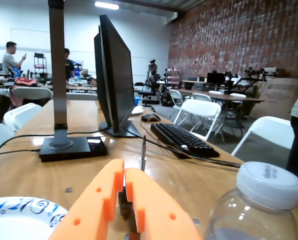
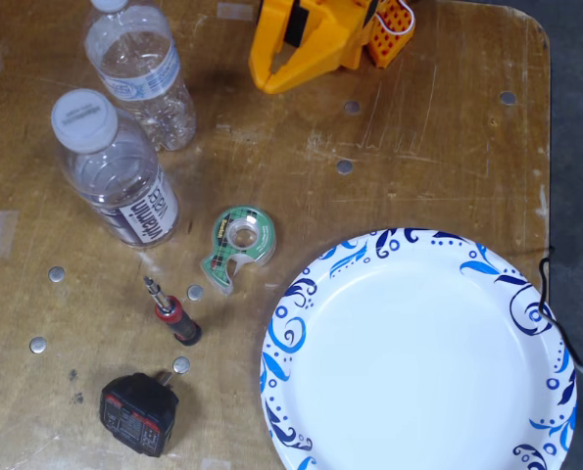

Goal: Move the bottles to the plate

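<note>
In the fixed view two clear bottles with white caps stand upright at the upper left: one with a pale blue-white label (image 2: pixel 139 73) and one with a dark-lettered white label (image 2: pixel 120 171). The big white plate (image 2: pixel 301 294) with blue swirls lies at the lower right and holds nothing. My orange gripper (image 2: pixel 263 80) is at the top centre, shut and empty, to the right of the bottles and apart from them. In the wrist view the gripper (image 1: pixel 124 172) is shut, one bottle's cap and shoulder (image 1: pixel 268 186) show at the lower right, and the plate's rim (image 1: pixel 18 207) at the lower left.
A green tape dispenser (image 2: pixel 240 240), a red-handled screwdriver (image 2: pixel 171 313) and a small black block (image 2: pixel 137 413) lie between the bottles and the plate. The wrist view shows a monitor (image 1: pixel 113 75), a keyboard (image 1: pixel 184 140) and a lamp base (image 1: pixel 72 147) farther along the table.
</note>
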Robot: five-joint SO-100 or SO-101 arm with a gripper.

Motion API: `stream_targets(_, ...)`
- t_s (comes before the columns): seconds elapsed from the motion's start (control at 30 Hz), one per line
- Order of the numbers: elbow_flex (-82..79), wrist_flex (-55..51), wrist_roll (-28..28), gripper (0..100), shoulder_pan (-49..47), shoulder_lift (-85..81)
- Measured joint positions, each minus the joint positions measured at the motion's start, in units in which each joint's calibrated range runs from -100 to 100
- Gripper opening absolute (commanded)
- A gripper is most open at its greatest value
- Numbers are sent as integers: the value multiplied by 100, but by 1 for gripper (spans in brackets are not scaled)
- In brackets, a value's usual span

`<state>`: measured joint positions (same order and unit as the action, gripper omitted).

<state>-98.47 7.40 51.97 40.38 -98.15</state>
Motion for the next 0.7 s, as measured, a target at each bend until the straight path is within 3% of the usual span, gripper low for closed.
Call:
stream_targets(0.23,-9,17,16,2,675,0)
stream_targets(0.43,108,0,16,3,538,0)
stream_targets(0.57,405,-494,177,17,747,0)
stream_targets(0.7,1250,-1813,219,30,848,0)
